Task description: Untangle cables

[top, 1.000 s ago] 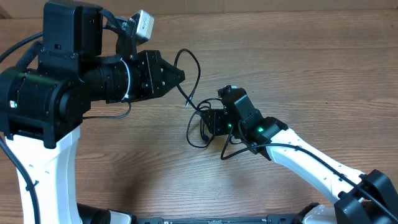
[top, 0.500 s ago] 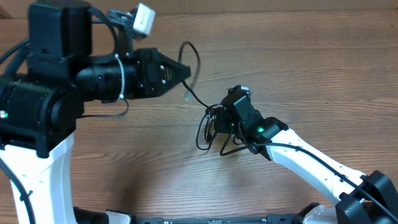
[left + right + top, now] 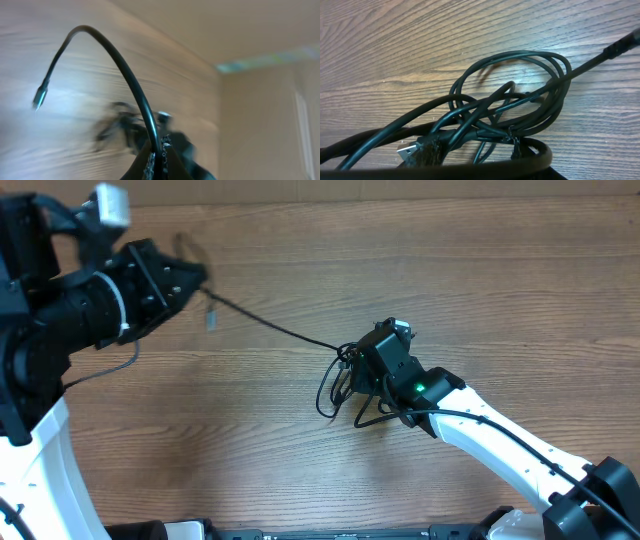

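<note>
cables [image 3: 470, 127] tangled at right gripper [image 3: 352, 376], grip unclear; left gripper [image 3: 198, 277] clamped on one.

On the table [image 3: 480, 270], a tangle of cables [image 3: 333, 387] lies right of centre, at the tip of the right gripper [image 3: 356, 375], which reaches in from the near right. One cable [image 3: 270, 328] runs from the tangle far and left to the left gripper [image 3: 198, 276] at the far left. Its plug end [image 3: 211, 318] hangs just beside that gripper, on its near side.
</note>
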You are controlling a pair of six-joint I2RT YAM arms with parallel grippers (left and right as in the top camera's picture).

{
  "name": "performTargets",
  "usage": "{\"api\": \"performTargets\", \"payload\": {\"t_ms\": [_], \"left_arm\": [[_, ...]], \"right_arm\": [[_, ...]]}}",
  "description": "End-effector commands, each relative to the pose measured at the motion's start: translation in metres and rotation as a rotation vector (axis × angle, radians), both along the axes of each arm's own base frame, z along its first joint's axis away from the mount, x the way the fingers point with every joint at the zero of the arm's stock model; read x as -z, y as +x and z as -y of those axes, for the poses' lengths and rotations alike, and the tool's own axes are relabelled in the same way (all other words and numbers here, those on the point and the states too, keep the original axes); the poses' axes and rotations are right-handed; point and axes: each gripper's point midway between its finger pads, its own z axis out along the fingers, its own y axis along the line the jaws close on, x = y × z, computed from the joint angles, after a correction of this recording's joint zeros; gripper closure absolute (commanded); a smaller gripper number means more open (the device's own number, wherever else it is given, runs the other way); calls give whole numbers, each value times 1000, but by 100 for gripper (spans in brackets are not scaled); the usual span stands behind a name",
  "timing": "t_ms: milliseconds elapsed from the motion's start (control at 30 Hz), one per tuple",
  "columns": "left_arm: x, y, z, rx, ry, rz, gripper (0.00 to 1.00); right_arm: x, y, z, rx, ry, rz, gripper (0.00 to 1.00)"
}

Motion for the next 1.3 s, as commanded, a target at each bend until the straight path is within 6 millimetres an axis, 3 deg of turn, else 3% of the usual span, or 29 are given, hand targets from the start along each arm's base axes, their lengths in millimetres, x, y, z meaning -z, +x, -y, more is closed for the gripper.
{"api": "performTargets", "payload": {"t_ms": [0, 167, 267, 367, 667, 833, 933, 1067, 1267], "left_arm": [[4, -6, -58, -302, 147, -20, 96], [19, -12, -95, -463, 254, -94, 96], [26, -9, -97, -459, 274, -123, 96], [30, -2, -84, -350, 274, -120, 96], [41, 10, -24, 76, 180, -75, 95], [46, 10, -20, 107, 207, -80, 96], [52, 11, -20, 99, 253, -98, 96], [64, 9, -6, 150, 261, -134, 96], [91, 2, 18, 242, 257, -222, 96]], "right_arm": [[13, -1, 20, 56, -83, -12, 54], [13, -1, 20, 56, -82, -12, 53], [13, -1, 19, 56, -81, -12, 49], [13, -1, 19, 78, -66, -18, 41], [8, -6, -10, 0, 71, -52, 39], [8, -6, -12, -6, 82, -53, 31], [1, -4, -25, -47, 137, -44, 26], [-19, -1, -44, -119, 233, 3, 19], [-40, 3, -52, -140, 287, 59, 10]]}}
